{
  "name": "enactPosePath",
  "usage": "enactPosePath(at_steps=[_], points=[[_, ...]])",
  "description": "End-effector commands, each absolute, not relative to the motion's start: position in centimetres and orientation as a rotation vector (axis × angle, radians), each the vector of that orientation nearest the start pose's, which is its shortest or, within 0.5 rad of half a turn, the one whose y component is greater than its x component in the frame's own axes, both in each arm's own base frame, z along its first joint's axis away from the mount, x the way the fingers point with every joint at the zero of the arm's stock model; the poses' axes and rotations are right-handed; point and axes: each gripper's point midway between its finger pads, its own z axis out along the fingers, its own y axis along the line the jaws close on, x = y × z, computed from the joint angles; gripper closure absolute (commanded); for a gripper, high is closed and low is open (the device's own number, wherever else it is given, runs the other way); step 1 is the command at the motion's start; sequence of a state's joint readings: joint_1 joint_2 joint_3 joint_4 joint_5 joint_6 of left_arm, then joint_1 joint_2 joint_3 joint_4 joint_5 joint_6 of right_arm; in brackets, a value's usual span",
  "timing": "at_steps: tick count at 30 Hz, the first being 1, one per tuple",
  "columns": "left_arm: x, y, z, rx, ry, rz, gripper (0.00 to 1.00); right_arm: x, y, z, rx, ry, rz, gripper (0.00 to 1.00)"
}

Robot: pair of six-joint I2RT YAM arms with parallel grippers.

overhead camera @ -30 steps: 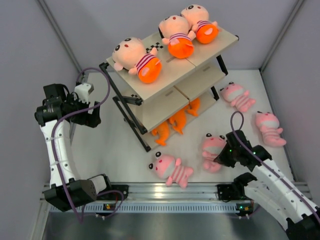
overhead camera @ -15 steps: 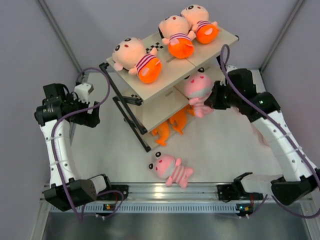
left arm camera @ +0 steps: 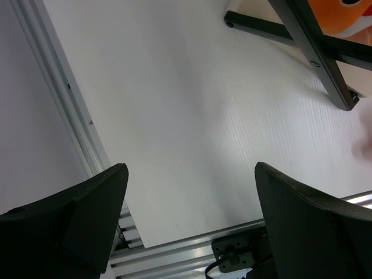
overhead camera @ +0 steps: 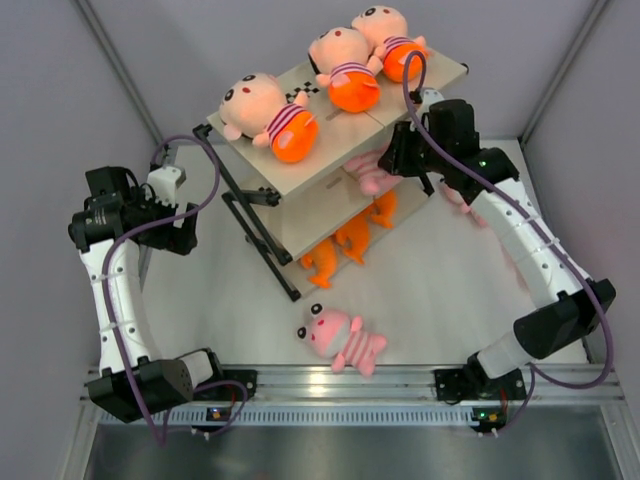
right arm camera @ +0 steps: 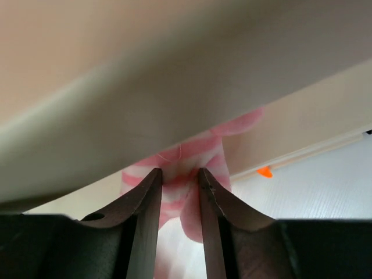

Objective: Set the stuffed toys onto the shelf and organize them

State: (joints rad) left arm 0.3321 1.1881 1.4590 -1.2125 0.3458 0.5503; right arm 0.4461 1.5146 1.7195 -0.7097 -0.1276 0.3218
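The pink striped animal [overhead camera: 368, 172] is seen on the middle board of the shelf [overhead camera: 335, 140], flanked by the narrowly parted right tool [right arm camera: 176, 172]; whether it is clamped cannot be told. The left tool [left arm camera: 192, 168] is held wide apart above the table [left arm camera: 174, 104].

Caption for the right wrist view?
Right tool framing a pink striped plush animal beneath a beige wooden shelf board.
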Motion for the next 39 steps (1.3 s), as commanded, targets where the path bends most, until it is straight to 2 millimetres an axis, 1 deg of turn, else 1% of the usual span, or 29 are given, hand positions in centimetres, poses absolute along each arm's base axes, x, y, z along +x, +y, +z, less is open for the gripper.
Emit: enactPosePath(at_steps=[1,5,6,7,9,10,12,13,15,17,18,19,20,22,24,26,27,28,29,30,31,33,34,36,37,39], points=[[26.1,5.0,28.1,0.424,2.331,0.013,0.04,39.6,22.6,34.7,-0.176,2.004,0.615,0.68],[26.0,5.0,27.9,0.424,2.337,0.013,0.04,40.2,22.0,33.6,-0.149,2.022,0.574,0.68],[26.0,5.0,28.0,0.425,2.334,0.013,0.04,40.2,21.9,32.8,-0.134,2.035,0.572,0.67],[26.0,4.9,27.9,0.426,2.335,0.008,0.04,40.3,21.8,32.9,-0.121,2.022,0.573,0.66],[26.1,4.9,27.9,0.425,2.333,0.007,0.04,40.3,21.6,32.2,-0.093,2.035,0.575,0.62],[26.0,4.9,28.0,0.425,2.331,0.008,0.04,40.3,21.4,32.2,-0.085,2.034,0.575,0.61],[26.0,5.0,28.0,0.423,2.334,0.013,0.04,40.2,21.1,32.1,-0.067,2.038,0.564,0.52],[25.9,5.0,28.0,0.422,2.334,0.017,0.04,39.9,20.9,32.8,-0.06,2.021,0.566,0.5],[25.9,5.2,27.9,0.424,2.339,0.028,0.04,39.6,20.5,33.4,-0.032,2.002,0.562,0.43],[25.9,5.1,27.8,0.421,2.342,0.021,0.03,39.0,20.2,35.1,-0.01,1.95,0.586,0.39],[26.0,5.1,27.8,0.421,2.341,0.018,0.04,38.8,20.0,35.5,-0.003,1.939,0.593,0.38],[26.0,5.0,27.7,0.423,2.342,0.012,0.04,38.4,19.9,36.4,0.002,1.918,0.603,0.37],[26.0,4.9,27.7,0.422,2.34,0.004,0.04,38.3,19.4,36.8,0.03,1.905,0.59,0.37],[26.0,4.9,27.6,0.42,2.344,-0.001,0.04,37.6,19.1,38.1,0.045,1.872,0.607,0.36],[26.0,4.9,27.5,0.422,2.347,-0.005,0.04,36.9,18.9,38.6,0.077,1.84,0.647,0.36],[26.0,4.9,27.3,0.419,2.352,-0.006,0.04,36.3,19.1,38.4,0.098,1.814,0.696,0.36],[26.0,4.9,27.4,0.421,2.35,-0.005,0.04,36.3,19.3,36.8,0.133,1.822,0.723,0.36],[26.0,4.9,27.4,0.422,2.351,-0.007,0.04,36.0,19.2,36.8,0.145,1.805,0.739,0.36],[26.0,4.9,27.3,0.419,2.353,-0.007,0.04,36.0,19.2,36.2,0.169,1.807,0.755,0.36],[26.0,4.9,27.3,0.42,2.353,-0.009,0.04,35.6,19.8,34.6,0.157,1.841,0.784,0.36],[26.1,4.9,27.3,0.42,2.353,-0.009,0.04,35.7,20.1,34.8,0.155,1.821,0.808,0.36],[26.1,4.9,27.3,0.419,2.353,-0.007,0.04,35.8,21.0,33.7,0.141,1.837,0.855,0.37],[26.1,4.9,27.3,0.419,2.353,-0.005,0.04,35.9,21.4,34.1,0.131,1.817,0.877,0.37],[26.0,4.9,27.4,0.416,2.351,-0.004,0.04,36.3,21.9,33.7,0.121,1.815,0.891,0.38],[26.1,4.9,27.4,0.416,2.351,-0.007,0.04,36.5,22.0,34.2,0.12,1.793,0.898,0.39],[26.0,4.9,27.4,0.413,2.351,-0.008,0.04,37.1,22.1,33.9,0.124,1.791,0.897,0.39]])
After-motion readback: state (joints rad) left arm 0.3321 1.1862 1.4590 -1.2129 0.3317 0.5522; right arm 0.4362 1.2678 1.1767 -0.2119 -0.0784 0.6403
